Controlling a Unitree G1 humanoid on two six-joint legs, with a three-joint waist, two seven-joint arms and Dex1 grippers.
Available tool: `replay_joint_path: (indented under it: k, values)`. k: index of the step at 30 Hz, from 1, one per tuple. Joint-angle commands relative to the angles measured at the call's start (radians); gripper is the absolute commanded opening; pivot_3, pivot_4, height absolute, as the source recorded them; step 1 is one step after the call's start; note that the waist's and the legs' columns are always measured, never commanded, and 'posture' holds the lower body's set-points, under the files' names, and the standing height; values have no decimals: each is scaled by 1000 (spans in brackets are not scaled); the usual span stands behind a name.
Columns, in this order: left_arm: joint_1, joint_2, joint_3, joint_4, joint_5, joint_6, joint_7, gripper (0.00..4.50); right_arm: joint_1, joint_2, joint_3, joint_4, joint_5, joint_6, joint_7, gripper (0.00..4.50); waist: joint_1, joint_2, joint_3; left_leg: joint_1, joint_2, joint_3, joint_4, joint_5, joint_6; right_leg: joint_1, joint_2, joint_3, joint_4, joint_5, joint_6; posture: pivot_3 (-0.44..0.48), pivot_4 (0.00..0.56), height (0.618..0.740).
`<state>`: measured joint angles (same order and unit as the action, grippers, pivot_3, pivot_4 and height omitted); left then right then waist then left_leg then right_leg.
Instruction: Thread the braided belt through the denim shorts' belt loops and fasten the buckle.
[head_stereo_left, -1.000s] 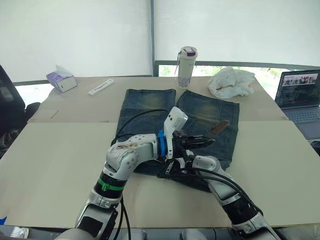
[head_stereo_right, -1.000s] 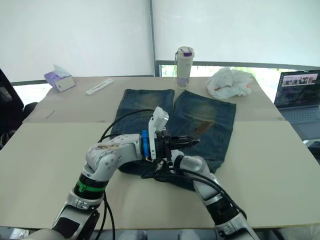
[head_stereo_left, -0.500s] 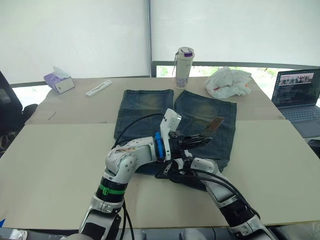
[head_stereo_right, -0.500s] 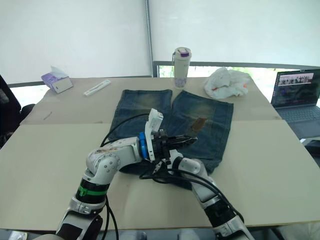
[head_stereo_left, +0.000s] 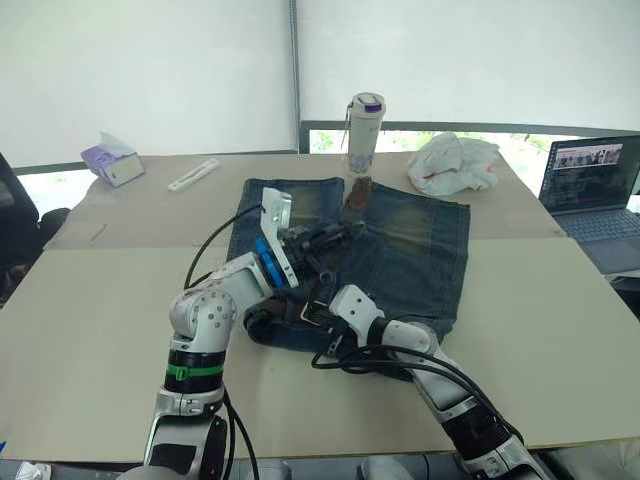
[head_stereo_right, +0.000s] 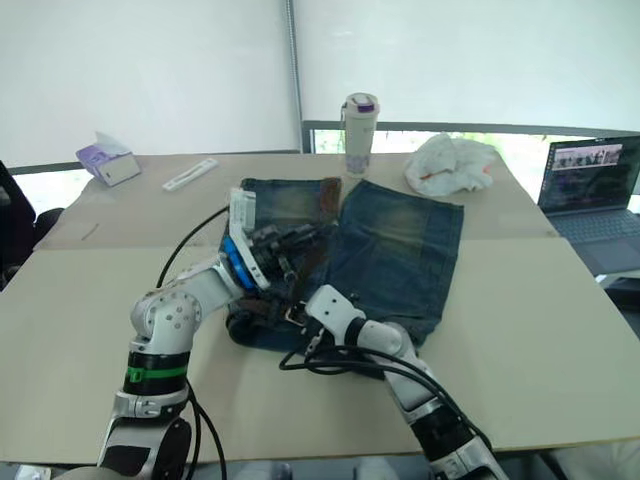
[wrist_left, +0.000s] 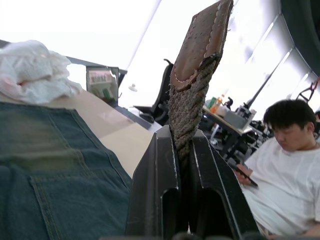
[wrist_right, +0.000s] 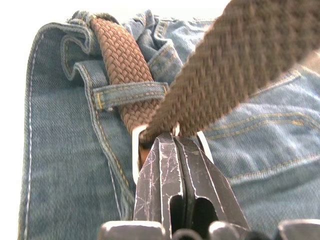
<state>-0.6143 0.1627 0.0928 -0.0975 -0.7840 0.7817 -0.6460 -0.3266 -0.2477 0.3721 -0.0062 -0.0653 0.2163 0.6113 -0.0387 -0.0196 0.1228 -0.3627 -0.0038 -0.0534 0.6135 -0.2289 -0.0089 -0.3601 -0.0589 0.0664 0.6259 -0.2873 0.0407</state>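
Swinging back toward 11 o'clock, the left gripper (head_stereo_left: 335, 232) is pulling the belt (wrist_left: 192, 95), fingers clamped on its tip. The right gripper (wrist_right: 177, 150), fingers closed, is pinching the buckle (wrist_right: 136, 150) at the shorts (head_stereo_left: 420, 250) waistband.

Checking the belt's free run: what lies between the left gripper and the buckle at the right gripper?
In the left eye view, a stretch of braided belt spans from the left gripper down to the buckle, over the denim shorts.
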Motion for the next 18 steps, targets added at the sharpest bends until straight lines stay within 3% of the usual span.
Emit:
replay_joint_path:
  k: [1, 10, 18]
  values:
    - [-18, 2, -13, -12, 3, -34, -23, 0, 7, -12, 17, 36, -17, -9, 13, 38, -1, 0, 0, 0, 0, 0, 0, 0, 0, 0, 0, 0, 0, 0, 0, 0, 150, 740]
    - [36, 34, -57, -37, 9, -44, -66, 0, 21, -5, -23, 27, 16, -49, -10, 38, -2, 0, 0, 0, 1, 0, 0, 0, 0, 0, 0, 0, 1, 0, 0, 0, 150, 740]
    - [66, 48, 9, 20, -45, -36, -93, 0, 73, -18, -90, -34, 79, -76, -2, 38, 0, 0, 1, -1, 1, 0, 0, 0, 0, -1, 0, 0, 0, 0, 0, 0, 150, 740]
